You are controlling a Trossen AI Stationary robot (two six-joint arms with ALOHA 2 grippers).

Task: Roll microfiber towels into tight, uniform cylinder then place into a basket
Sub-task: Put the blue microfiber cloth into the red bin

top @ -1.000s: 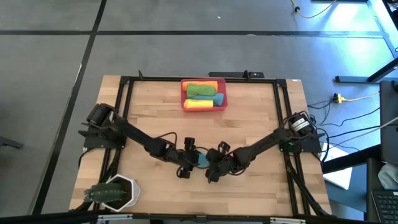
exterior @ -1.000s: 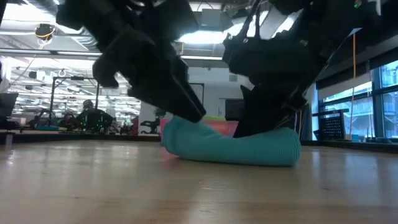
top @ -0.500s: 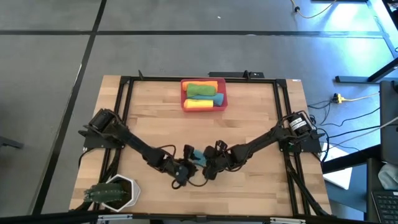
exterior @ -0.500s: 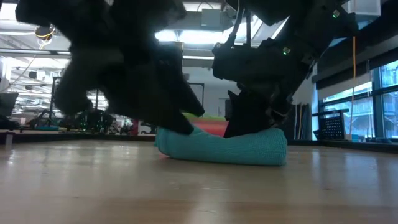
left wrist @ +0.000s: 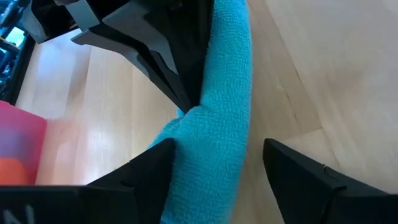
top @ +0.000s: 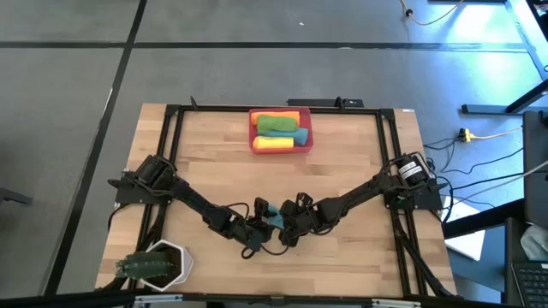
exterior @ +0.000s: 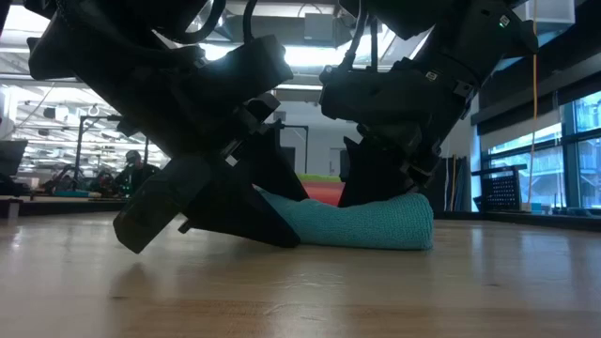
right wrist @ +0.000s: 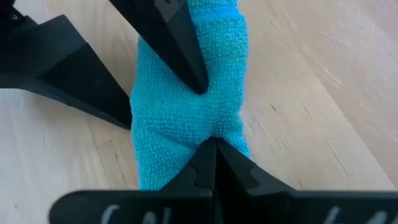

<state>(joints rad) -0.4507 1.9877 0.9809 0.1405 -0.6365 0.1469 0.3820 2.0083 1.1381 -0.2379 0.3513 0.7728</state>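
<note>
Presently, both arms meet at the near-centre of the pale wooden table (top: 342, 171), working one rolled teal-blue microfiber towel (exterior: 362, 222) that lies flat on the boards. The left gripper (left wrist: 214, 165) stands wide open, its fingers straddling one end of the roll without clamping it. The right gripper (right wrist: 199, 118) is pinched shut on the towel's middle, where the pile visibly dimples under the fingertips. Judged from this, the step in hand is securing the roll for transfer; to do it well, the left fingers should close squarely across the roll before any lift, so the free edge does not unwind, and both ends should rise level. The roll looks fairly tight, though one end appears thicker than the other and it bends slightly along its length. At the far edge, centrally, sits the small red-pink rectangular plastic basket (top: 253, 130), already holding a green roll (top: 274, 125), a yellow roll (top: 272, 144), an orange one and a further teal piece.
</note>
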